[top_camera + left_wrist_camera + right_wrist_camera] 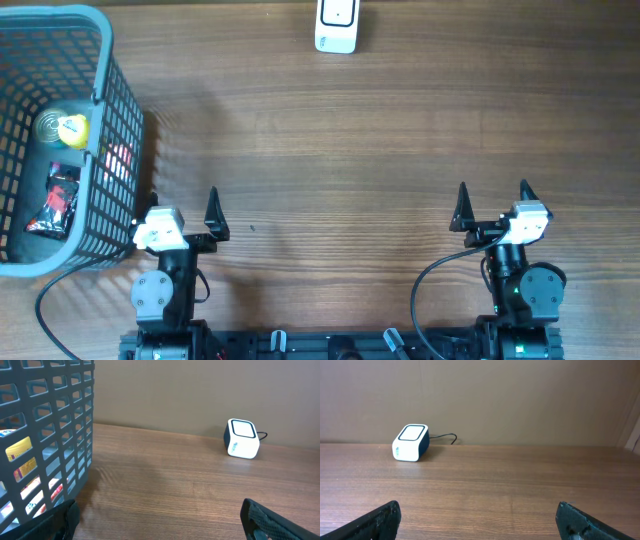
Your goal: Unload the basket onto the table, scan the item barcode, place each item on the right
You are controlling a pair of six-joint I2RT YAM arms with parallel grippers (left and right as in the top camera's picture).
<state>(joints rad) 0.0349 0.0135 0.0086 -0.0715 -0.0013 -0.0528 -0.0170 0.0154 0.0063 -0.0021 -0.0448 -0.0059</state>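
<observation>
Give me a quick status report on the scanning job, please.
Left gripper and right gripper open, empty, raised at near edge. Items in basket, none picked up. Scanner at far edge; nothing seen blocking it.

a white barcode scanner [411, 443] with dark sides sits near the far edge of the wooden desk [520, 480], toward the left. its dark cable [442, 437] trails right. the right gripper [477, 507] is spread wide, its fingers [380, 520] at the bottom corners.
</observation>
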